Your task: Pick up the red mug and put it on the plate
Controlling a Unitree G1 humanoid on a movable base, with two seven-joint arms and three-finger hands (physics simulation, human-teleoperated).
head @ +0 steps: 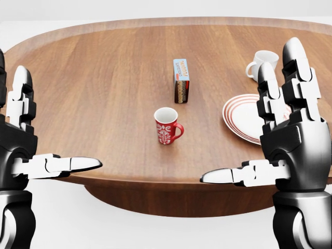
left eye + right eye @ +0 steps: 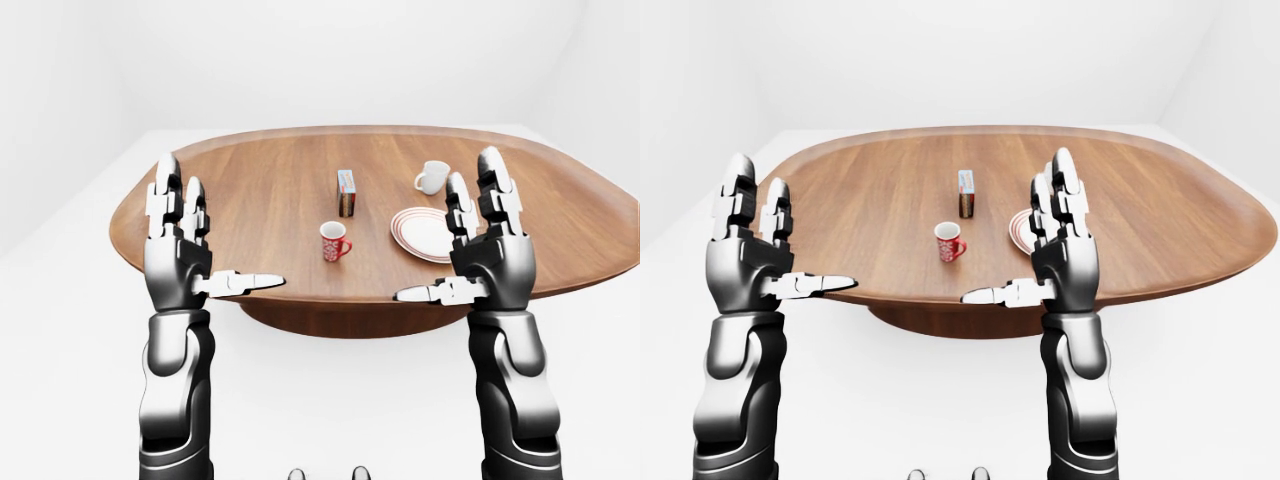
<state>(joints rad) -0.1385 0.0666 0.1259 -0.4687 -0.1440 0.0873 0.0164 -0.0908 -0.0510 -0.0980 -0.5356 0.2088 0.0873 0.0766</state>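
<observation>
A red mug [image 1: 166, 126] with a white pattern stands upright on the wooden table [image 1: 104, 93], its handle to the right. A white plate [image 1: 245, 118] with red rim rings lies to its right, partly hidden by my right hand. My left hand [image 2: 205, 245] is open and empty, raised at the table's near edge, left of the mug. My right hand [image 2: 462, 245] is open and empty, raised over the near edge in front of the plate. Neither hand touches the mug.
A small upright box [image 1: 181, 80] stands just beyond the mug. A white mug [image 1: 262, 64] stands above the plate in the head view. The oval table rests on a central pedestal [image 2: 330, 318]; white floor surrounds it.
</observation>
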